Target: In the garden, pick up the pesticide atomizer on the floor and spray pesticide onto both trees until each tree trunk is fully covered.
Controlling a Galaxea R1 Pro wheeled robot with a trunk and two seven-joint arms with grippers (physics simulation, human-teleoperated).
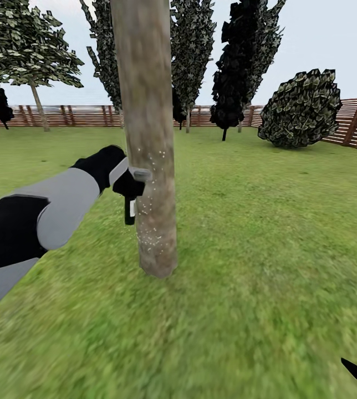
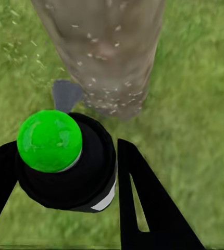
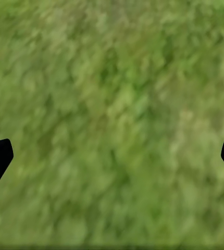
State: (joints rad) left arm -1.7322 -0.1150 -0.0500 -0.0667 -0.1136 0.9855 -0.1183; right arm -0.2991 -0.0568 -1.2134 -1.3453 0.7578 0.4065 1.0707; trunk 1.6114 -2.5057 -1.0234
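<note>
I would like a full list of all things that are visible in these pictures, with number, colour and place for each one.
tree trunk: one, grey-brown, close in front at centre, dotted with pale spray specks
spray bottle: one, black with a green round top, held next to the trunk
lawn: one, green, all around
fence: one, brown wooden slats, along the far edge and at the right
leafy tree: one, green crown, far left
narrow dark trees: several, dark green to black, behind the trunk
round bush: one, dark green, far right
left claw: black, shut around the bottle
right claw: black, tips wide apart above grass, holding nothing
</note>
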